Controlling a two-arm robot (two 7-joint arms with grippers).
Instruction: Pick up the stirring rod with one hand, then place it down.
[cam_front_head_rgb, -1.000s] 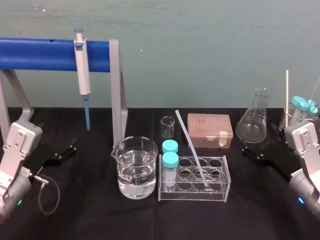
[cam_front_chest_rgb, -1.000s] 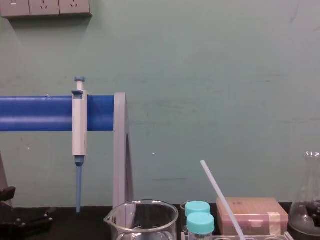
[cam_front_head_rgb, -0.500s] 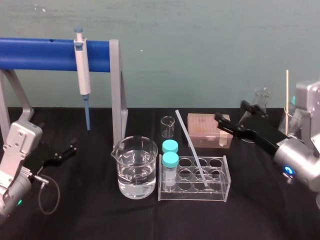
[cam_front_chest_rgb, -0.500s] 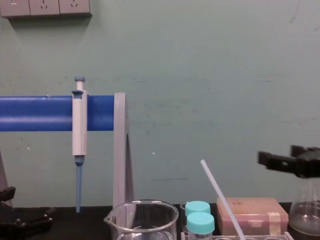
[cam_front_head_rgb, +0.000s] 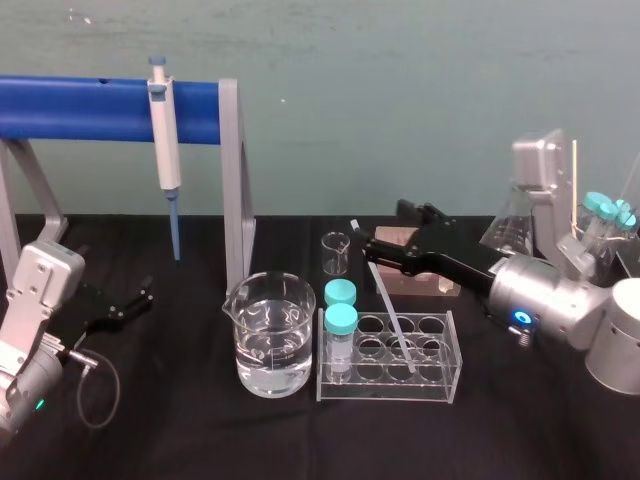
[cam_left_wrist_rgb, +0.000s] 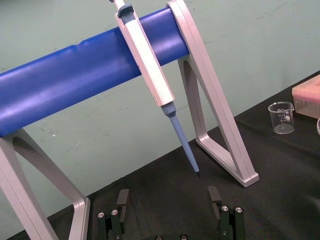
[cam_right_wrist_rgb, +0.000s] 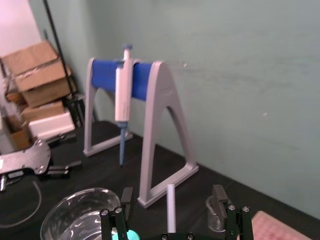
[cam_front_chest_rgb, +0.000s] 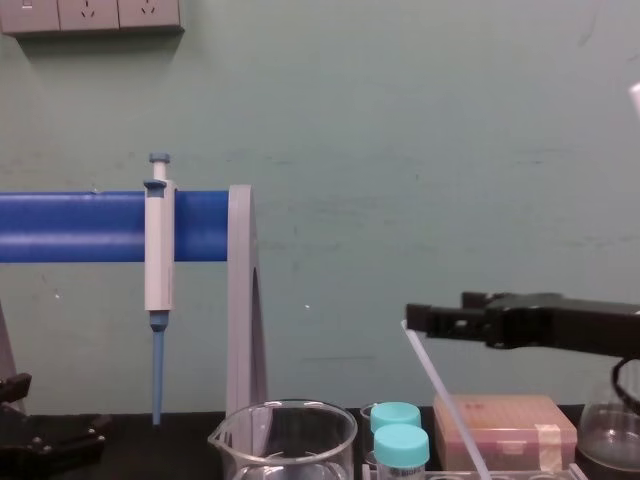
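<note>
The rod (cam_front_head_rgb: 386, 300) stands slanted in the rack (cam_front_head_rgb: 385, 392). Its lower end sits in one of the rack's holes and its top leans back and to the left, clear of the capped tubes (cam_front_head_rgb: 340, 322) and the beaker (cam_front_head_rgb: 268, 335). That lean leaves the upper part free in the air, which I take to be why the right gripper (cam_front_head_rgb: 383, 228) comes in level from the right at that height. It can close on bare rod without brushing the glassware below.

In the right wrist view the fingers (cam_right_wrist_rgb: 218, 194) are spread wide, with the rod's top (cam_right_wrist_rgb: 171, 205) standing between them and touching neither. From the chest view the fingertips reach just to the rod's upper end (cam_front_chest_rgb: 412, 335).

The left gripper (cam_left_wrist_rgb: 168, 197) lies parked on the cloth at the left, fingers apart, near the pipette (cam_front_head_rgb: 165, 140) stand.

A second ago the right arm was folded at the table's right edge by the flask. Half a second ago its gripper hung over the pink box. Now it has crossed to the rod. The rod, rack and left arm have not shifted.
</note>
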